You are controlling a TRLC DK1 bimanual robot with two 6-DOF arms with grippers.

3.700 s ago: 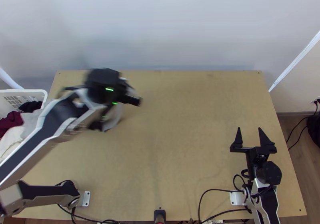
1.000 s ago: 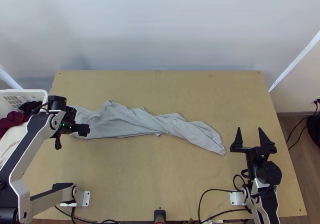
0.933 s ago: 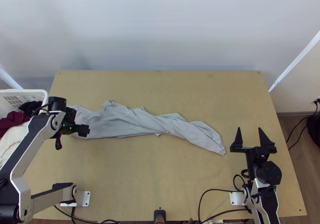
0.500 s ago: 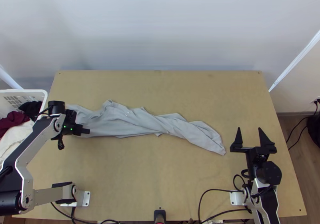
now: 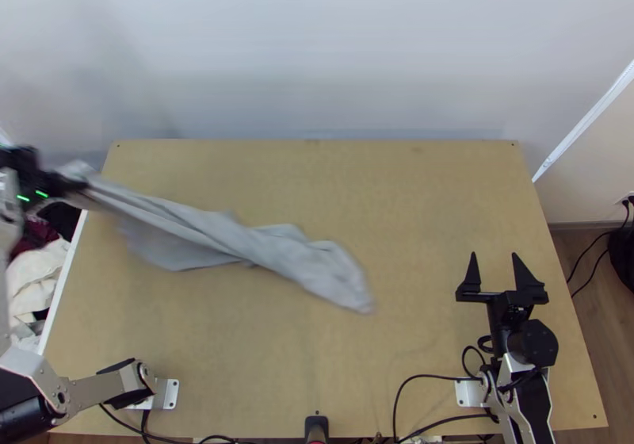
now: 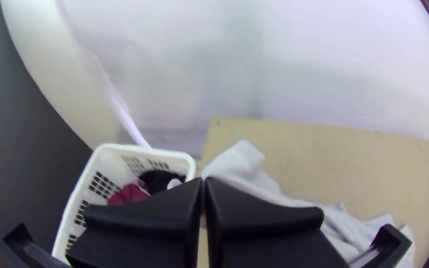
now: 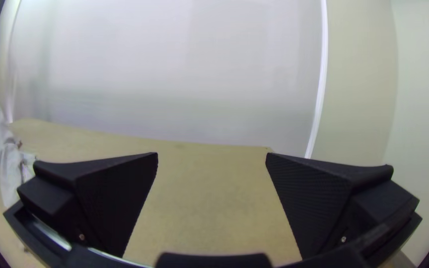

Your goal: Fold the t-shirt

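My left gripper point(image 5: 78, 184) is raised at the table's far left corner, by the basket. In the left wrist view my left gripper point(image 6: 204, 182) is shut on one end of the grey t-shirt point(image 6: 242, 166). The t-shirt point(image 5: 238, 234) slants down from there, bunched into a long twisted strip, its other end lying near the middle of the table. At the table's right side my right gripper point(image 5: 495, 263) stands open, apart from the cloth. In the right wrist view, nothing is between the fingers of my right gripper point(image 7: 212, 156), and the t-shirt point(image 7: 8, 159) hangs farther off.
A white basket point(image 5: 62, 277) with white, dark red and black cloths stands at the table's left edge. Bare wood of the table point(image 5: 428, 198) lies at the centre right. Black cables point(image 5: 412, 388) run along the near edge.
The left gripper has risen and moved toward the far left with the t-shirt's end. The cloth has been dragged left, that end lifted off the table. The right arm has stayed still.
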